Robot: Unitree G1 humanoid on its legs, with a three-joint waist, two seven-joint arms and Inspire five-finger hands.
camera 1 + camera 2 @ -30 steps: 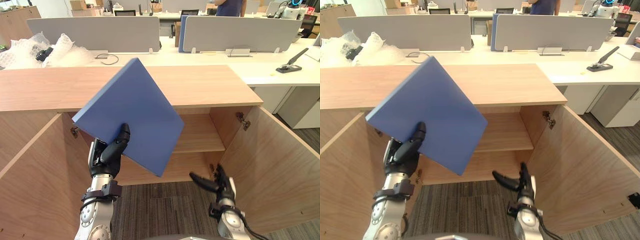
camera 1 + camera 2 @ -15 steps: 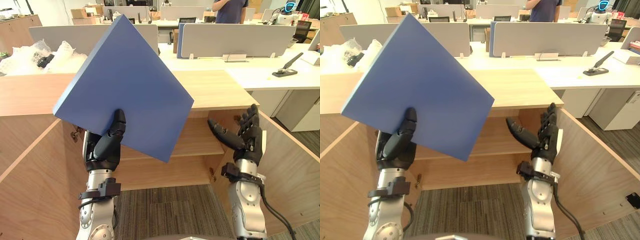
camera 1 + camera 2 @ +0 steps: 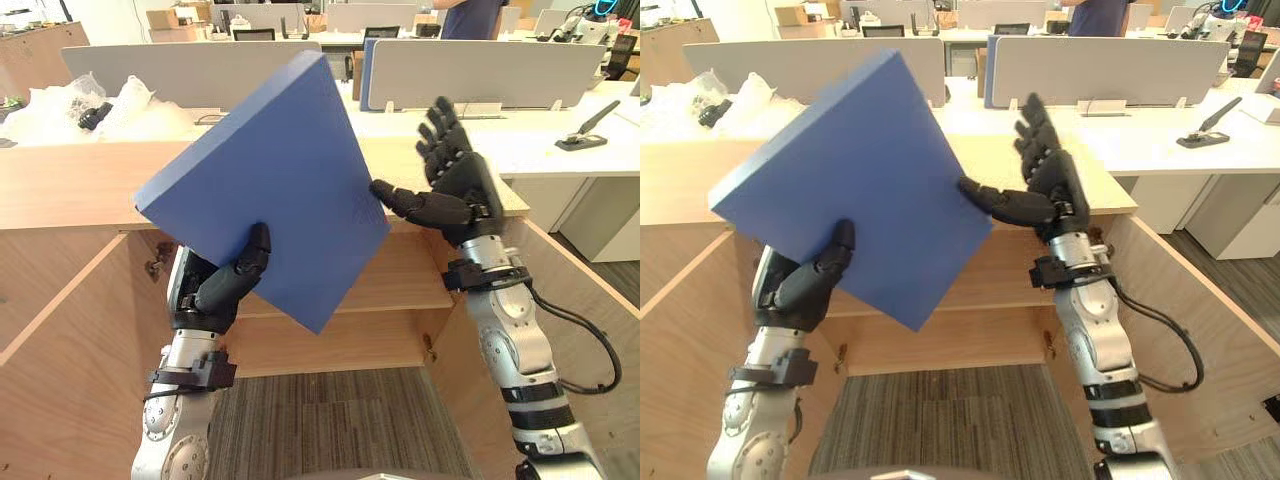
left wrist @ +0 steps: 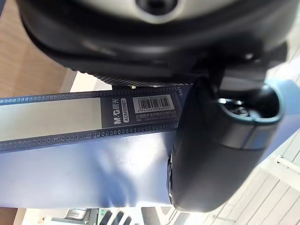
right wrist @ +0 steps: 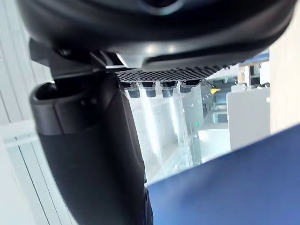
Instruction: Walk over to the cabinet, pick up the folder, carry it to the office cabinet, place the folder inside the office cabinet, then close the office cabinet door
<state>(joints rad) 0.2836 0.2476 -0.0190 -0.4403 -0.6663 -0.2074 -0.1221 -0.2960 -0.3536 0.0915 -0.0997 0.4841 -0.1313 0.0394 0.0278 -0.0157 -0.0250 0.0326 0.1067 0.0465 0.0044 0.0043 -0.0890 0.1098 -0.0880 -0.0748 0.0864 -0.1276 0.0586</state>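
A blue folder is held tilted before the open cabinet, gripped at its lower edge by the left hand — the right hand is spread open, thumb at its side edge.

Folder matt blue, smooth; office cabinet pale wood-grain laminate.
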